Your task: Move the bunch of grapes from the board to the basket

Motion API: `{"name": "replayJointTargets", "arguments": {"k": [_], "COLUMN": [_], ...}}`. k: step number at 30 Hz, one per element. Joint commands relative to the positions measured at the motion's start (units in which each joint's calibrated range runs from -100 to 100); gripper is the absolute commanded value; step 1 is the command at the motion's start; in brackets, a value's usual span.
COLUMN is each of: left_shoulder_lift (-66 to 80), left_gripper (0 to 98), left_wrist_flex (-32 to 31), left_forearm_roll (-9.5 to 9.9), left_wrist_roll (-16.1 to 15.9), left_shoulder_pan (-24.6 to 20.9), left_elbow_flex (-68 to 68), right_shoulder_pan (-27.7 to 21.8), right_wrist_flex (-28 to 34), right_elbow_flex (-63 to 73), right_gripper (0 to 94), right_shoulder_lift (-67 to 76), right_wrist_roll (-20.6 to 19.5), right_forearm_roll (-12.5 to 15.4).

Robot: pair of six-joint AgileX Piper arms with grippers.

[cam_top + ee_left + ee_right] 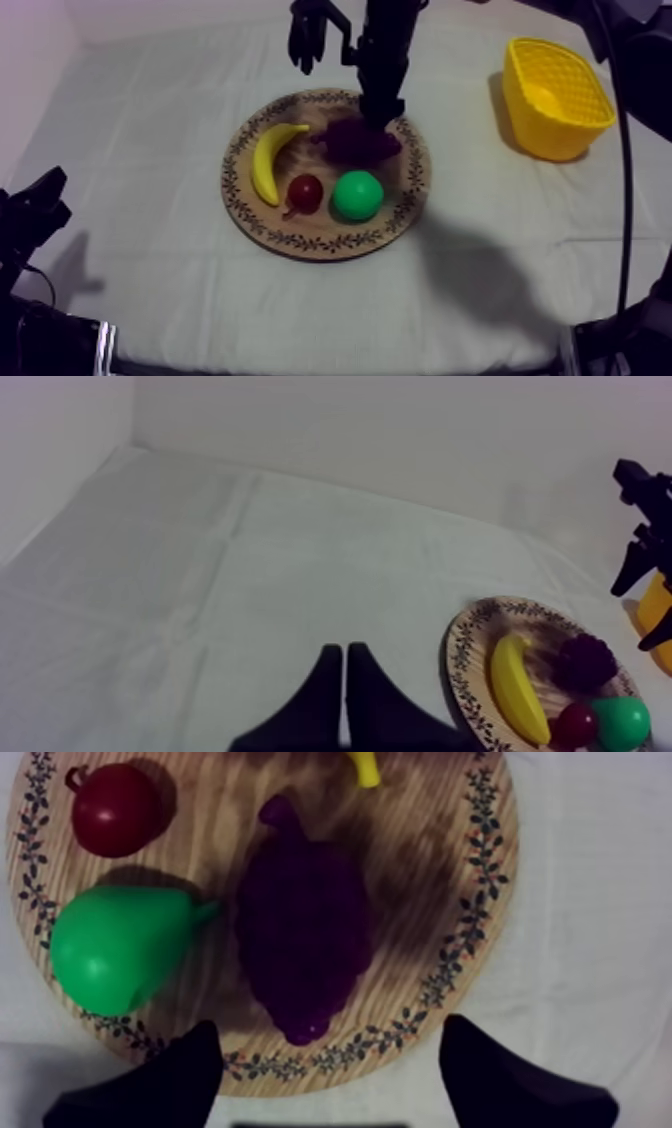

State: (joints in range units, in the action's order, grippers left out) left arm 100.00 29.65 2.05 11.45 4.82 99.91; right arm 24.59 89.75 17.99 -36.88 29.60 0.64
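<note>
Over wooden board (300,240), right gripper (330,1077) hangs, fingers spread wide, bunch of grapes (300,937) lying on board just ahead of gap; likely posed to straddle it. Left gripper (345,696) low at table's left, fingers pressed together; judged idle, since yellow basket (560,130) stands at right. Count: one board, one basket, one banana (268,160), one pear (357,195), one small red fruit (305,192), one bunch of grapes.

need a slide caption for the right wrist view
Open right gripper aimed at the purple bunch of grapes on the round wooden board, beside a green pear and small red fruit.
</note>
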Motion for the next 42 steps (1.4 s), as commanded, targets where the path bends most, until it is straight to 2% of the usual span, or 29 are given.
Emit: {"name": "replayJointTargets", "arguments": {"k": [1, 14, 27, 36, 42], "left_shoulder_lift": [0.00, 0.00, 0.00, 0.00, 0.00], "left_gripper": [0.1, 0.1, 0.1, 0.1, 0.1], "left_wrist_flex": [0.01, 0.01, 0.01, 0.01, 0.01], "left_forearm_roll": [0.02, 0.02, 0.02, 0.02, 0.02], "left_wrist_roll": [0.00, 0.00, 0.00, 0.00, 0.00], "left_shoulder_pan": [0.00, 0.00, 0.00, 0.00, 0.00], "left_elbow_flex": [-0.02, -0.02, -0.02, -0.02, -0.02], "right_shoulder_pan": [-0.05, 0.73, 0.63, -0.18, -0.39], "right_wrist_flex": [-0.40, -3.31, -6.20, -6.54, -5.68], "right_elbow_flex": [-0.28, -1.51, -0.95, 0.58, 1.29], "right_gripper": [61.1, 60.5, 58.8, 32.5, 25.8], "right_shoulder_lift": [-0.71, -6.20, -11.25, -11.68, -9.28], "right_wrist_roll": [0.12, 1.21, 1.48, 1.30, 1.06], "right_forearm_roll": [0.03, 1.21, 1.24, 0.92, 0.89]}}
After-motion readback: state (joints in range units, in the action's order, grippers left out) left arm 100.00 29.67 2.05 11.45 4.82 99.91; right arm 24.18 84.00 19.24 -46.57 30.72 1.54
